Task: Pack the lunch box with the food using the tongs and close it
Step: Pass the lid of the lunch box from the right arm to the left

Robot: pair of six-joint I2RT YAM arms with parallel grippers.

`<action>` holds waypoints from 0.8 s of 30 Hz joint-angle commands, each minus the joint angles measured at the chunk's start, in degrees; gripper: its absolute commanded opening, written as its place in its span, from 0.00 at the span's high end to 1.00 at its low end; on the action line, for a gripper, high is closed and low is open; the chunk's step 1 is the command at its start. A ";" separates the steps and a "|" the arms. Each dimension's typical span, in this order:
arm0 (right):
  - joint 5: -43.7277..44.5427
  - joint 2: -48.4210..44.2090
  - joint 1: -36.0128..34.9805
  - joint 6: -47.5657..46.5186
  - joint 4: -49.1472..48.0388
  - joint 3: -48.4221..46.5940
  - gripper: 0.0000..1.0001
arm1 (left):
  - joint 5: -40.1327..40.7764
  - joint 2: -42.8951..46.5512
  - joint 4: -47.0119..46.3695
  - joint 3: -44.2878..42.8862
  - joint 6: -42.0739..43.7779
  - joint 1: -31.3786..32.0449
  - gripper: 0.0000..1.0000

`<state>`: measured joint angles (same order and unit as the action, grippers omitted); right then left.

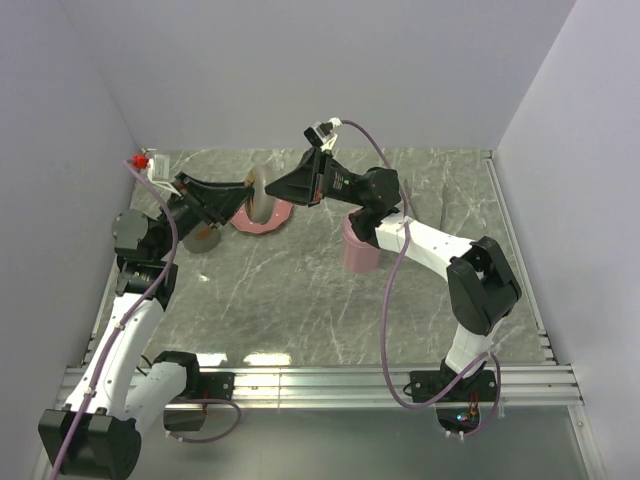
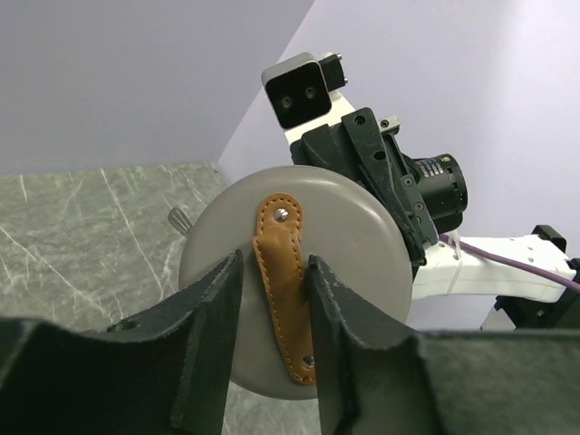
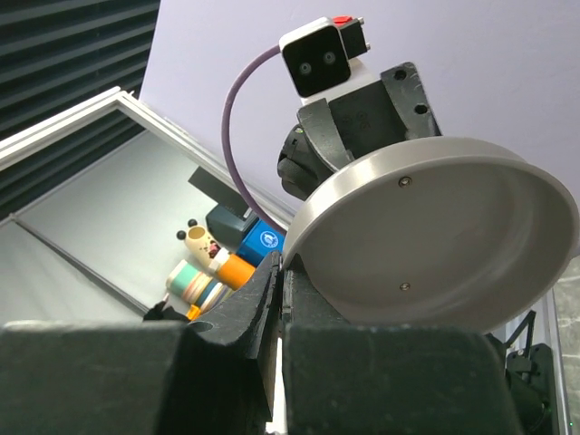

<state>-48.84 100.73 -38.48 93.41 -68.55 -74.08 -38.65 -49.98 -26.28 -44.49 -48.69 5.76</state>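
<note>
A round grey lid (image 2: 362, 236) with a brown leather strap (image 2: 281, 272) is held upright in the air between the two arms, above the pink dotted plate (image 1: 262, 220). My right gripper (image 3: 283, 263) is shut on the lid's rim (image 3: 304, 237). From the other side, my left gripper (image 2: 275, 261) straddles the strap; a gap still shows beside one finger. In the top view the lid (image 1: 258, 193) is edge-on between the left gripper (image 1: 243, 190) and the right gripper (image 1: 273, 190). The pink lunch box (image 1: 358, 250) stands uncovered under the right forearm. One end of the tongs shows behind the lid; food is out of view.
A grey round piece (image 1: 203, 238) lies on the marble table (image 1: 300, 300) under the left wrist. Purple walls enclose the table on three sides. A metal rail (image 1: 330, 380) runs along the near edge by the arm bases.
</note>
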 commanded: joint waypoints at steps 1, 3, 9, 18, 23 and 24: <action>1.47 -2.29 -0.81 0.02 -3.16 -2.03 1.00 | 0.42 0.32 -0.70 -2.36 1.75 0.65 0.60; 1.55 -2.38 -0.98 0.11 -2.81 -1.86 1.00 | 0.60 0.14 -0.44 -2.36 1.67 0.74 0.69; 0.59 -2.29 -0.98 -0.94 -0.62 -2.38 1.00 | 0.51 0.23 -0.70 -2.62 0.61 0.75 0.99; -2.31 -4.04 0.16 -9.72 15.28 -2.47 0.56 | 4.98 3.13 9.04 -4.28 5.61 -0.48 1.00; -3.28 -6.68 2.35 -15.44 23.45 -1.33 0.28 | 12.27 1.99 26.09 -11.92 17.73 -1.45 1.00; -3.45 -7.21 3.31 -18.58 25.29 -0.98 0.26 | 13.59 1.55 30.63 -13.33 19.84 -1.71 1.00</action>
<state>-50.89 98.30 -37.28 82.00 -48.80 -75.33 -30.94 -48.36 -6.81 -51.96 -38.13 4.73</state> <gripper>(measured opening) 0.720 0.038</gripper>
